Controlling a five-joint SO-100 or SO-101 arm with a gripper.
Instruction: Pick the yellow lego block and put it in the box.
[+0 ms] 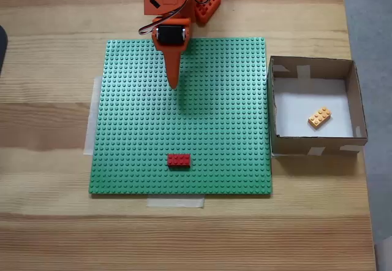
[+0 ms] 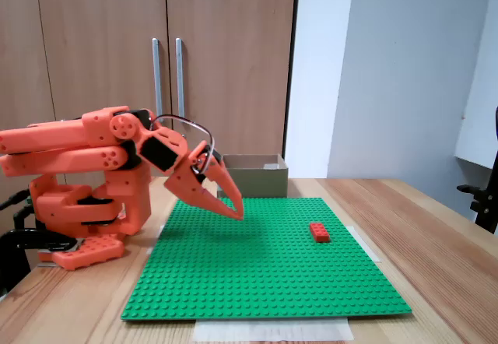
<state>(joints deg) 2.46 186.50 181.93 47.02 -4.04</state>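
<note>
Job looks done, as I judge it: the yellow lego block [image 1: 319,117] already lies on the white floor of the box [image 1: 282,139], toward the box's right-front part in the top-down fixed view, tilted diagonal, not touching any wall. So the step in hand is prob. just parking my arm near its base w/o disturbing anything.

Largest first:

- Table [image 1: 55,222]: pale wood, carries everything. My base sits at its far edge in the top-down fixed view.
- Green studded baseplate [image 1: 220,99]: mid-table, taped down at its left and near edges.
- Box [image 2: 257,174]: on the table just beside the baseplate's right edge, walls upright, pale tape patches on them. In the side fixed view it stands behind the baseplate.
- My arm: folded back, reaching over the baseplate's far edge.
- End effector [image 1: 173,84]: tip points down over the far-centre part of the baseplate; in the side fixed view [image 2: 237,213] it hangs just above the studs, not touching as far as I can tell. Jaws look pressed together into one point, nothing between them, so closed and empty.
- Red lego brick [image 1: 179,159]: on the baseplate near its front edge, well apart from my tip.

To finish well: lift the tip clear of the studs before folding in, stay on the far side of the baseplate, keep off the red brick and the box wall. Main risk I see is dragging the tip across studs.
</note>
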